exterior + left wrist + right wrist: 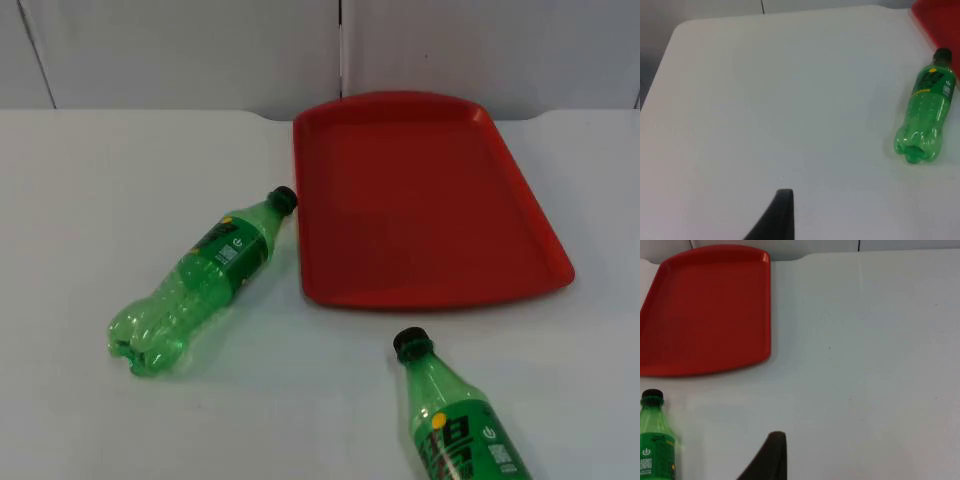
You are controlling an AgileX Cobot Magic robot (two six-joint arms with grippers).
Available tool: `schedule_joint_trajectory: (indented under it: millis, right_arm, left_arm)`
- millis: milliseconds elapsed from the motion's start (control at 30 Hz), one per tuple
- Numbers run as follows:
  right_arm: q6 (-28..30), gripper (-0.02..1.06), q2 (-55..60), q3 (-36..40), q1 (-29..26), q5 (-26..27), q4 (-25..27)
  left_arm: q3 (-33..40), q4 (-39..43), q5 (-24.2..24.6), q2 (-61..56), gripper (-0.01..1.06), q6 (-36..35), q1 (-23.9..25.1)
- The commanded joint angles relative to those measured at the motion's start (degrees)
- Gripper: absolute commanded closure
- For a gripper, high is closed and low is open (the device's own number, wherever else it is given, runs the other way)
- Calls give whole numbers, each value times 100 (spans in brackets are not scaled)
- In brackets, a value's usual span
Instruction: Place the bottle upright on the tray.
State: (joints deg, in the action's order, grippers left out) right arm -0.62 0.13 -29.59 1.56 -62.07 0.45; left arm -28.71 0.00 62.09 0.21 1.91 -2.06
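A red tray [420, 200] lies at the back right of the table with nothing on it. A green plastic bottle [200, 280] lies on its side left of the tray, its black cap close to the tray's left rim. A second green bottle [455, 420] lies on its side at the front, cap toward the tray's near edge. My left gripper [782, 212] hangs over bare table, well apart from the first bottle [927, 112], with the tray [940, 20] beyond it. My right gripper [771, 455] hangs over bare table beside the second bottle [655, 445], near the tray [705, 305].
The white table [100, 170] ends at a grey partition wall [180, 50] behind the tray. Open table surface stretches left of the first bottle and right of the tray.
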Motion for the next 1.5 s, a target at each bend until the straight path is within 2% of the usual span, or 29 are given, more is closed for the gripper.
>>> schedule_joint_trajectory:
  millis: [0,333,733,1133,1467]
  right_arm:
    - [3,-1,-13,8,-32,47,9]
    - [3,-1,-13,8,-32,47,9]
    - [3,-1,-13,8,-32,47,9]
    - [3,-1,-13,8,-32,47,9]
    - [3,-1,-13,8,-32,47,9]
  left_arm:
    - [-88,0,36,-21,0,-36,14]
    - [-701,-248,311,535,0,-46,14]
    - [-723,-337,324,993,0,-46,14]
    - [-723,-176,224,1975,0,79,14]
    - [-1126,0,186,2938,0,79,14]
